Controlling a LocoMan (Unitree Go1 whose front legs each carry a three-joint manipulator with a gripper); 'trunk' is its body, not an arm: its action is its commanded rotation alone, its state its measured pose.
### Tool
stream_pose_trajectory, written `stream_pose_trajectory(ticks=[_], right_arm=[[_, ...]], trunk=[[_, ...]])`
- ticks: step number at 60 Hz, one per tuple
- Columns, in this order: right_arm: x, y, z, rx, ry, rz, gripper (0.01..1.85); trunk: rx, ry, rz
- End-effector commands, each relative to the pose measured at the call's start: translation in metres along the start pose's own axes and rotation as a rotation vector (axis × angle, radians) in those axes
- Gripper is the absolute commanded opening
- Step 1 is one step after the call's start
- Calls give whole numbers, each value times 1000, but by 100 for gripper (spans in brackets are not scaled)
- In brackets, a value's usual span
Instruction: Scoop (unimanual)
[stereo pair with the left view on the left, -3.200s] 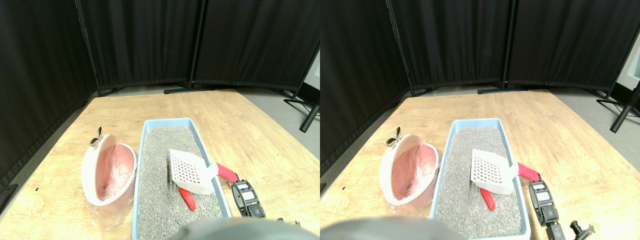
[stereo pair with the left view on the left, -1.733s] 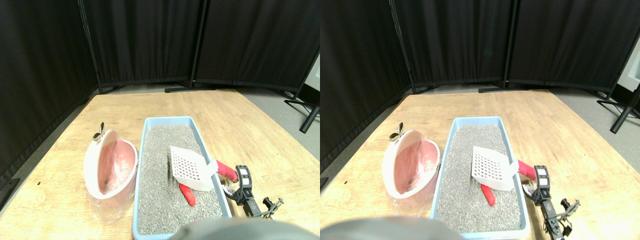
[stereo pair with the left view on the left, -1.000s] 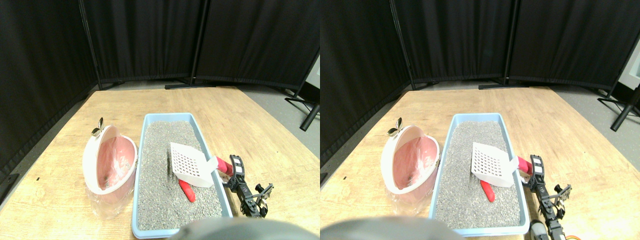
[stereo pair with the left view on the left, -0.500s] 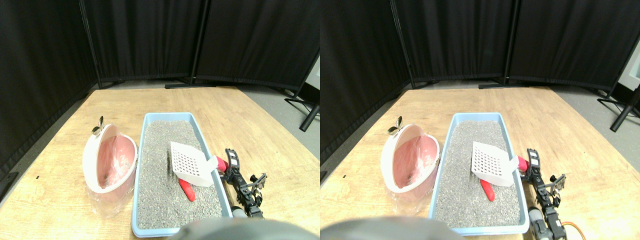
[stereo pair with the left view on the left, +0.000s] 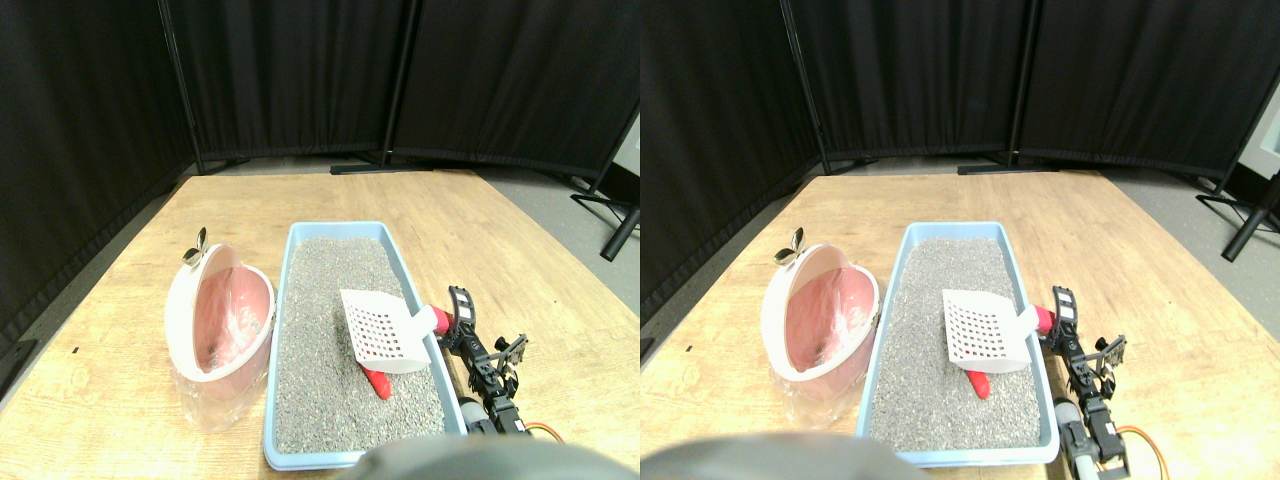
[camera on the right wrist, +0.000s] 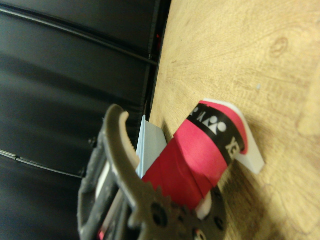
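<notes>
The right manipulator reaches in from the lower right, its dark linkage angled up toward the scoop's handle, with the right gripper (stereo pair with the left view on the left: 456, 318) at the red-wrapped handle (stereo pair with the left view on the left: 441, 320) just outside the blue tray's right wall. In the wrist view the handle (camera on the right wrist: 200, 155) (red wrap with a black band) fills the middle of the picture right beside the dark toothed jaw frame, and its white butt end rests near the wooden tabletop (camera on the right wrist: 260, 60). Whether the jaws are actually clamped on the handle I cannot tell.

The white slotted scoop (stereo pair with the left view on the left: 380, 328) lies with its head over the litter and its neck crossing the tray's rim, just ahead of the gripper. A red object (stereo pair with the left view on the left: 376, 383) lies on the litter, partly under the scoop head's near edge.

The blue litter tray (stereo pair with the left view on the left: 283, 300) is filled with grey litter (stereo pair with the left view on the left: 330, 290) from end to end. Beyond the tray from the scoop, just beside its left wall, a white-rimmed pink bin (stereo pair with the left view on the left: 215, 325) stands tilted toward the tray, lined with clear plastic.
</notes>
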Motion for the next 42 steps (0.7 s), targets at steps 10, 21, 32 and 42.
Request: stream_pose_trajectory(ticks=[10, 21, 32, 42], right_arm=[[-1, -1, 9, -63, -94, 95, 5], [-7, -3, 18, -73, -92, 102, 5], [-15, -2, 30, -115, -150, 144, 5], [-20, 3, 52, -159, -215, 181, 5]], trunk=[[-15, 19, 14], [-14, 16, 10], [-15, 11, 14], [-24, 11, 23]])
